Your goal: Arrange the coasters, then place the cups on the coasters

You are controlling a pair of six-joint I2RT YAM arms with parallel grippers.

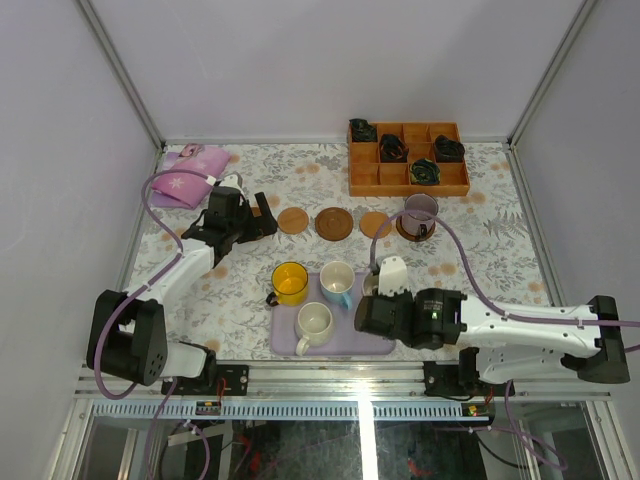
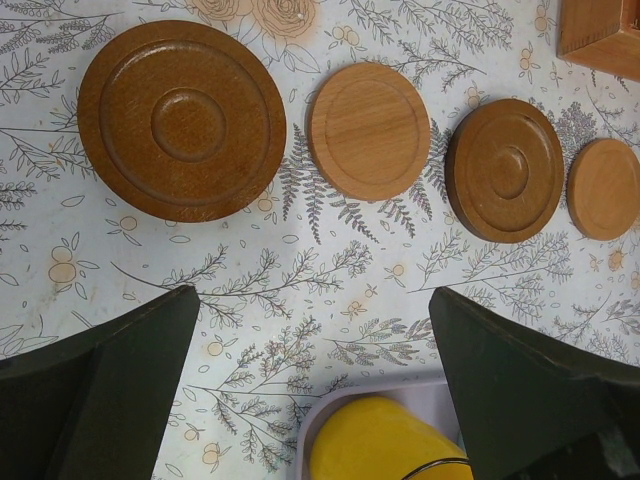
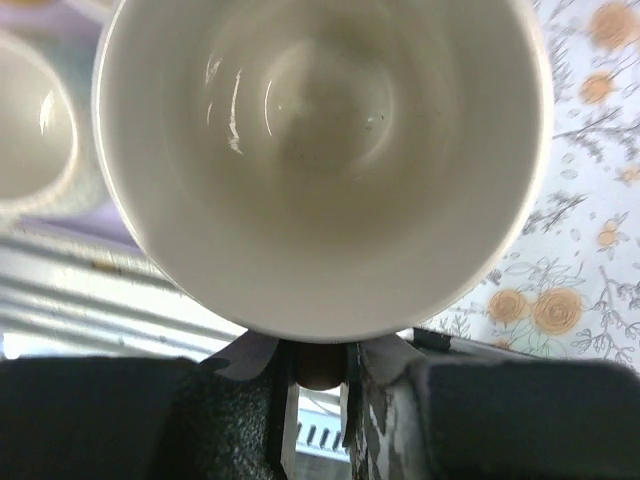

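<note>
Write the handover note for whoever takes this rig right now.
Left end effector: open, empty, hovering beside the coaster row.
Right end effector: shut on the near side of a cup at the tray's right end; its outside colour is hidden.
Coasters: five in a row, four bare, the fifth coaster under the purple cup.
The yellow cup, light blue cup and cream-white cup sit on the lavender tray.
Done: coasters arranged, one cup placed.
Left: four cups onto the bare coasters.
</note>
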